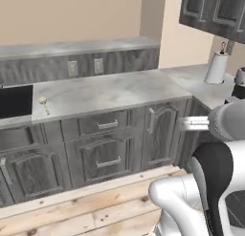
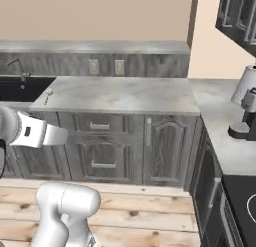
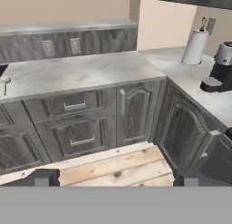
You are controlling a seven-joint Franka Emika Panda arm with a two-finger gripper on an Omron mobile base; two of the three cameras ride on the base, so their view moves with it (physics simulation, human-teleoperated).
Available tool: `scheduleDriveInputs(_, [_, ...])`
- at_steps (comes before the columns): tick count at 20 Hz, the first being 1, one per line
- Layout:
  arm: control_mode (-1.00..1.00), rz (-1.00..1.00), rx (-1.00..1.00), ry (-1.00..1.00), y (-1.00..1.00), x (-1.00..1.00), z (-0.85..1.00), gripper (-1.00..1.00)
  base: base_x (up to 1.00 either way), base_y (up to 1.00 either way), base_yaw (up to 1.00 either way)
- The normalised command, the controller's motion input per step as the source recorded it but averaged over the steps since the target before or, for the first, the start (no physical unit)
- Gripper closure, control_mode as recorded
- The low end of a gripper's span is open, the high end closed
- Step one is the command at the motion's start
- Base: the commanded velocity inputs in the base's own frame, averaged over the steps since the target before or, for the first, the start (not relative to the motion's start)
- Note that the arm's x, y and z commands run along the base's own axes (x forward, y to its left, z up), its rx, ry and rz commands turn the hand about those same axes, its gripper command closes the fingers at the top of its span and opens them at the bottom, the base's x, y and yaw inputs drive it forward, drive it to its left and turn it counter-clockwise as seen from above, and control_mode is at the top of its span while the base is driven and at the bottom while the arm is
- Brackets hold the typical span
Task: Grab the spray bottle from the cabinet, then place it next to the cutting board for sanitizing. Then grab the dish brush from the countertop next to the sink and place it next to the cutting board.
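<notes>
Grey mottled stone forms the counter (image 1: 115,89), an L-shaped run that meets at a corner beneath dark wall cabinets (image 1: 215,10). The dish brush (image 1: 44,103) lies flat near the counter's left end, cream head toward the back and thin tan handle pointing toward the front edge, just beside the black sink (image 1: 15,100); from the right base view the brush (image 2: 48,94) sits right of the sink (image 2: 22,88) and its slim faucet (image 2: 19,68). The tool (image 3: 113,177) hangs out in front of the lower drawers (image 3: 72,121), above the wooden floor (image 3: 113,166), its two dark fingertips (image 3: 41,177) spread wide apart with nothing between them. A white paper towel roll (image 1: 216,68) stands upright on the right-hand leg of the counter, with a dark coffee machine (image 3: 218,69) just beside it. Two pale outlets (image 1: 85,67) are set in the grey backsplash behind the counter.
</notes>
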Motion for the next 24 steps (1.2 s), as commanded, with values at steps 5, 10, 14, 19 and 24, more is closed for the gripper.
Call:
scheduleDriveInputs(5, [1.0, 0.0, 0.0, 0.0, 0.0, 0.0, 0.0, -1.0, 0.85, 1.0, 0.35])
scheduleDriveInputs(10, [1.0, 0.0, 0.0, 0.0, 0.0, 0.0, 0.0, -1.0, 0.9, 0.76, 0.28])
scheduleDriveInputs(14, [1.0, 0.0, 0.0, 0.0, 0.0, 0.0, 0.0, -1.0, 0.99, -0.04, 0.21])
scheduleDriveInputs(19, [1.0, 0.0, 0.0, 0.0, 0.0, 0.0, 0.0, -1.0, 0.59, 0.07, 0.08])
scheduleDriveInputs(24, [1.0, 0.0, 0.0, 0.0, 0.0, 0.0, 0.0, -1.0, 0.02, 0.31, 0.05])
